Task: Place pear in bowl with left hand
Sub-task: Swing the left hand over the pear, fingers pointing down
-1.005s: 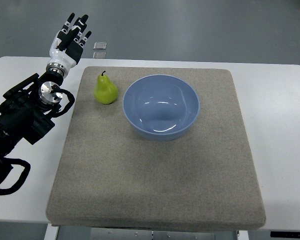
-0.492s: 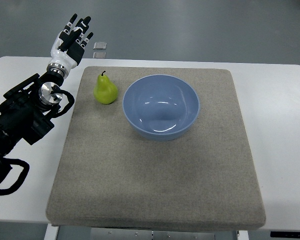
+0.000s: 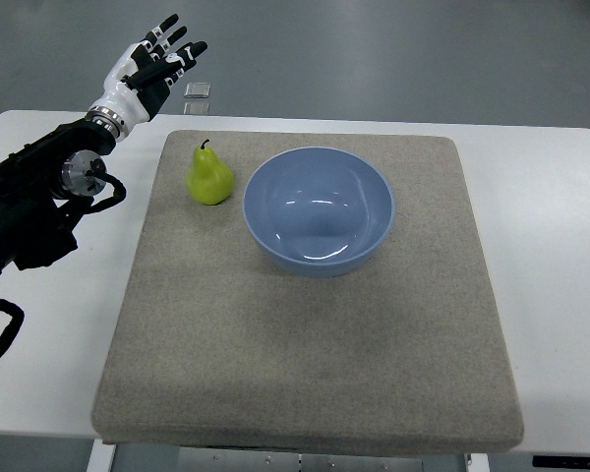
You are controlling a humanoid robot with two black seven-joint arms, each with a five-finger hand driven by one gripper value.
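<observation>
1. The pear (image 3: 209, 178) stands upright on the grey mat (image 3: 305, 334), near the mat's far left corner. Its long axis runs from the broad base up to the narrow neck, and the dark stem points up and away from the robot.
2. It sits just beside the blue bowl (image 3: 318, 209), to the bowl's left; the two look close but apart. The bowl holds nothing.
3. The mat lies on the white worktop (image 3: 551, 256).
4. The left hand (image 3: 149, 67) hangs past the worktop's far left edge, up and to the left of the pear and well clear of it. Its fingers are spread and straight, holding nothing.
5. Since a second ago the hand has swung: the fingers then pointed nearly straight away from the robot, and now they fan out toward the upper right. The forearm (image 3: 39, 197) has also drawn back toward the left edge.
6. Pear and bowl have not moved.
</observation>
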